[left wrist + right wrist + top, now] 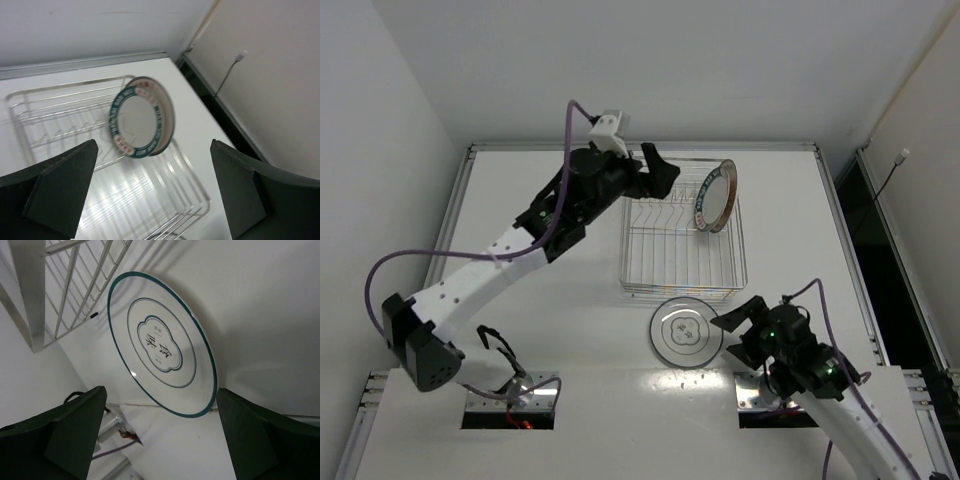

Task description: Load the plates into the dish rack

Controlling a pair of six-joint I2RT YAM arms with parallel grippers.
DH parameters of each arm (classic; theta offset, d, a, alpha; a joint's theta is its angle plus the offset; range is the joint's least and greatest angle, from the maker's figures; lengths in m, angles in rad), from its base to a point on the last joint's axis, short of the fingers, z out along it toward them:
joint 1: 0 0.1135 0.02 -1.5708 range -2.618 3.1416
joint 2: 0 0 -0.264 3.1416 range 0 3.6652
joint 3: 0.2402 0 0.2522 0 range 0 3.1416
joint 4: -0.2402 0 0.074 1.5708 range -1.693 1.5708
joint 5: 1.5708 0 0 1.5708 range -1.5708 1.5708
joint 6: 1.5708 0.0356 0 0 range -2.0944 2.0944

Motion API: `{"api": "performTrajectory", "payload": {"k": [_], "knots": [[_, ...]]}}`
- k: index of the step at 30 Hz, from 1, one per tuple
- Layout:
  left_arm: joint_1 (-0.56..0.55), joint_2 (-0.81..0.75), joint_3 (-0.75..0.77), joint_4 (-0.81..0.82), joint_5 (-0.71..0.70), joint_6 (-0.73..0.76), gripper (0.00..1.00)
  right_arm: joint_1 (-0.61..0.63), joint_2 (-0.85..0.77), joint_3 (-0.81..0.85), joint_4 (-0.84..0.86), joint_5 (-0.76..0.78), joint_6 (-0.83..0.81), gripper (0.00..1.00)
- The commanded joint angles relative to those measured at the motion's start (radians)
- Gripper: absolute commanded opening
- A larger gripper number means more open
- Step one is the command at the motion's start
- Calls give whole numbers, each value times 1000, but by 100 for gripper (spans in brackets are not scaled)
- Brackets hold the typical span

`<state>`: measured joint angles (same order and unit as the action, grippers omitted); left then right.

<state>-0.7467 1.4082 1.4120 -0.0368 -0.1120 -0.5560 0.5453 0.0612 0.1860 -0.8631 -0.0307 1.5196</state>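
Left gripper (658, 168), jaws wide apart and holding nothing, hovers over the far left part of the rectangular chrome wire dish rack (672, 262). Right gripper (738, 318), likewise spread and empty, is just beside the round white plate (686, 331) with a teal rim, which lies flat on the white table (550, 300) near the rack's front edge. At the rack's far right, a round white plate with a teal band (715, 197) stands on edge, tilted. The left wrist view shows red marks on that band. The right wrist view resolves the flat plate's centre emblem.
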Motion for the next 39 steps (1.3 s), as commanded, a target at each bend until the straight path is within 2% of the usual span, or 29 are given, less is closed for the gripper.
{"api": "performTrajectory", "payload": {"k": [1,4,5,8,9,13,17,20,23,24,25,26,27,31,34,39], "knots": [[49,-78,-97,-104,-51,114,94,-2,43,-29,74,-26,119,87],[105,-158,-188,-133,-41,142,94,-2,245,-30,183,-61,67,85],[133,-190,-227,-146,-32,151,94,-2,381,-10,199,-73,44,85],[190,-230,-295,-156,-23,186,94,-2,579,79,234,-100,-62,85],[201,-251,-310,-156,-23,195,94,-2,692,96,245,-100,-103,85],[239,-281,-396,-135,-75,226,94,12,865,144,288,-100,-156,82],[265,-334,-508,-104,-84,255,94,12,914,144,354,-100,-156,62],[265,-367,-554,-66,-110,264,96,12,933,133,394,-100,-136,53],[265,-377,-590,-52,-136,274,98,2,965,124,427,-100,-136,37],[265,-377,-590,-52,-152,274,100,2,991,135,427,-100,-147,24],[265,-377,-599,-43,-178,274,100,2,1002,135,427,-100,-160,17],[265,-377,-599,-43,-178,274,100,2,1026,148,427,-100,-170,3],[265,-377,-599,-43,-189,274,100,2,1035,164,427,-100,-182,0],[265,-405,-611,-43,-251,265,100,11,1030,213,386,-109,-246,0],[265,-431,-622,-43,-297,265,100,76,1000,248,333,-109,-272,0],[265,-453,-631,-52,-342,265,100,120,841,247,260,-155,-283,0]]}}
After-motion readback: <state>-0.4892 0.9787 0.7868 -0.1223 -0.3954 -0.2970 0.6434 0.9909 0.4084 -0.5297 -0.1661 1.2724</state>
